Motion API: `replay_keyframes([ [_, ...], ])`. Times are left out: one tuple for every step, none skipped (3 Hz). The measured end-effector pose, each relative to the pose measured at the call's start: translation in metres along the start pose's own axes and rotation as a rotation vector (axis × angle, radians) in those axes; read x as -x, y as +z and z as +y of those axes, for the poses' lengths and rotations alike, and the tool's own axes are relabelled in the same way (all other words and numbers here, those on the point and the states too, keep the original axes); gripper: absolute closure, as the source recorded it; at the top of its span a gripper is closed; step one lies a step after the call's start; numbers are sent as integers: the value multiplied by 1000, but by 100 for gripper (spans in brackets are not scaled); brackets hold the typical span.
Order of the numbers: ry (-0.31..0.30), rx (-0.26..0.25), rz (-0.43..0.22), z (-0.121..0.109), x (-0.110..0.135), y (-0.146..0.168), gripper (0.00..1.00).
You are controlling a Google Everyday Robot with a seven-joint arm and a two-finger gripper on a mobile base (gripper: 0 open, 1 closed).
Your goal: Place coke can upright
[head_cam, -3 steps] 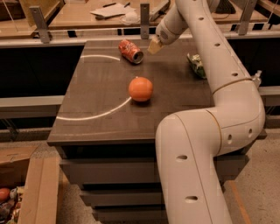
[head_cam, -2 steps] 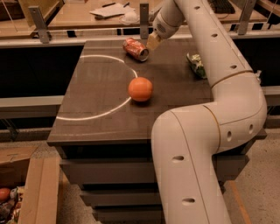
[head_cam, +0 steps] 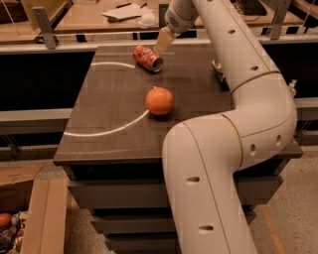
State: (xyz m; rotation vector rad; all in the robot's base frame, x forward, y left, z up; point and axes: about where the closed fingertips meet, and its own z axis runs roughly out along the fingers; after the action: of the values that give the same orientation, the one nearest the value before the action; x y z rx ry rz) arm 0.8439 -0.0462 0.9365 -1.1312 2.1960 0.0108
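Coke can [head_cam: 147,57] lies on its side, not upright. Silver end faces the camera and right, red body points back-left. Claw [head_cam: 161,47] sits just above-right of the can, its tan tip angled down at the can's silver end, at or very near the rim; contact unclear. Cannot tell whether the claw is wide or narrow, but it has no grip on the can. White arm [head_cam: 258,99] rises from the claw up-right of the can. It then bends down in big jointed segments that fill the frame right and camera-side of the can. Orange fruit [head_cam: 159,100] is camera-side of the can, slightly right, apart from it, resting alone. Green bag [head_cam: 217,72] is right of the can, well apart, mostly hidden behind the arm, only a sliver seen. Worktop [head_cam: 109,109] is dark brown; the can rests near its far edge, about mid-width. Thin white arc [head_cam: 112,64] is on the surface just left of the can. Second white arc [head_cam: 109,130] is camera-side of the can, ending by the fruit. Beyond the can is a lighter table [head_cam: 79,20] with white papers [head_cam: 121,11]. Far camera-side and left of the can, low down, is a cardboard box [head_cam: 44,218].
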Motion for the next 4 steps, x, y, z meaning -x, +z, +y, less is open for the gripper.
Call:
replay_keyframes([
  [40,-57,-41,-12,13,10,0],
  [73,-75,-71,-15,17,30,0],
  [104,-91,-101,-12,15,38,1],
  [133,-123,-142,-8,11,27,17],
])
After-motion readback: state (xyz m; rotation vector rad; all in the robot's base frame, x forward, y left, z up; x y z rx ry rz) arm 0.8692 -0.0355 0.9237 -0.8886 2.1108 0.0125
